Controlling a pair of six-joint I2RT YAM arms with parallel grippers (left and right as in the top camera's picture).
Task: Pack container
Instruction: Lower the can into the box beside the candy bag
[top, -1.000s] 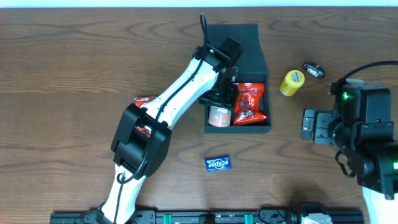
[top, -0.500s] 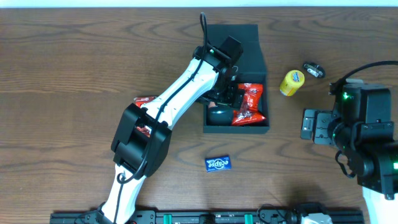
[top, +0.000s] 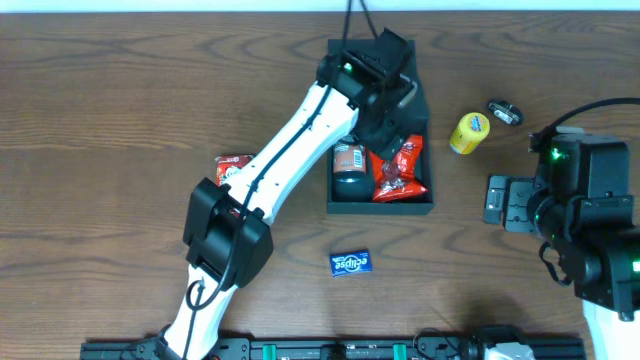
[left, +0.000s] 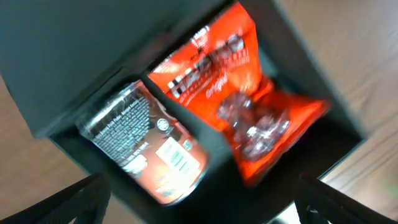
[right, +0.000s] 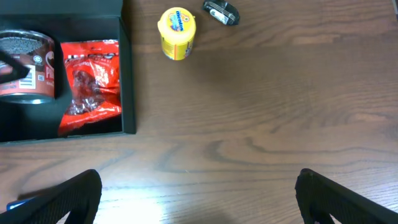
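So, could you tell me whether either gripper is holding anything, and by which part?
Nothing is held: the left gripper hangs open above the container, the can lying inside, and the right gripper is open over the table.

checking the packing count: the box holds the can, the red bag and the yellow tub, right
Not quite. The box holds the can and the red bag, but the yellow tub stands outside it on the table, as the overhead view shows.

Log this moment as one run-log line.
left gripper: open, over container | right gripper: open, empty | container: can, red snack bag inside | outside: yellow bottle, blue gum pack
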